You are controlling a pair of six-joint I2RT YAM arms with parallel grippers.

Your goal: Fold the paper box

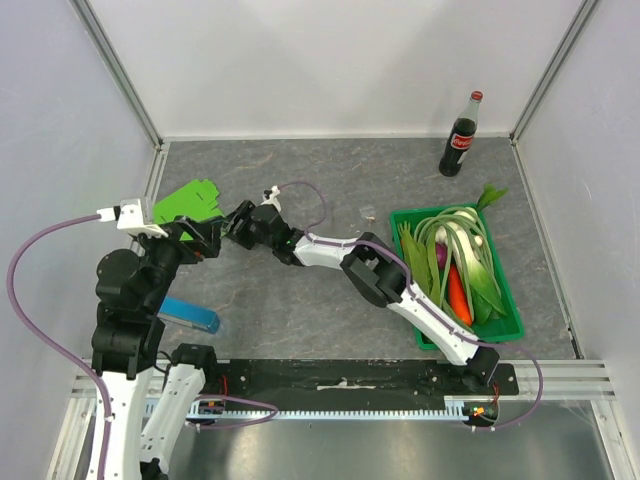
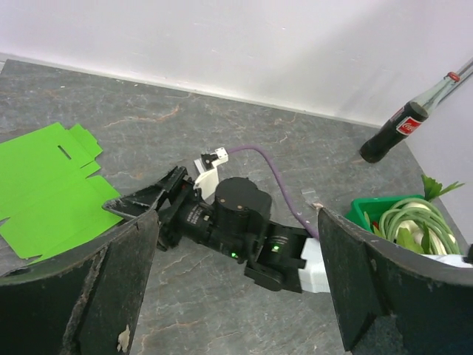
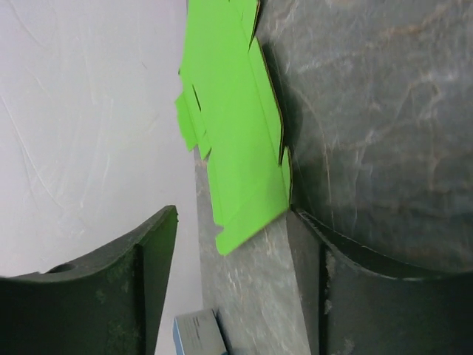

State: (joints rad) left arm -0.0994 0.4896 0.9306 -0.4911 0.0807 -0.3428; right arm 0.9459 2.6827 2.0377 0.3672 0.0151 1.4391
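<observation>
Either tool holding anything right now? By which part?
Nothing held. Right tool open, straddling a corner of the paper box; left tool open, empty.

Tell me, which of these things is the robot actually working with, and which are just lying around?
For the job: the green paper box, lying flat; the right gripper at its corner.
Just lying about: cola bottle; blue block; green crate of vegetables.

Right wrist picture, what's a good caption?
Open right end effector facing a corner of the flat paper box.
</observation>
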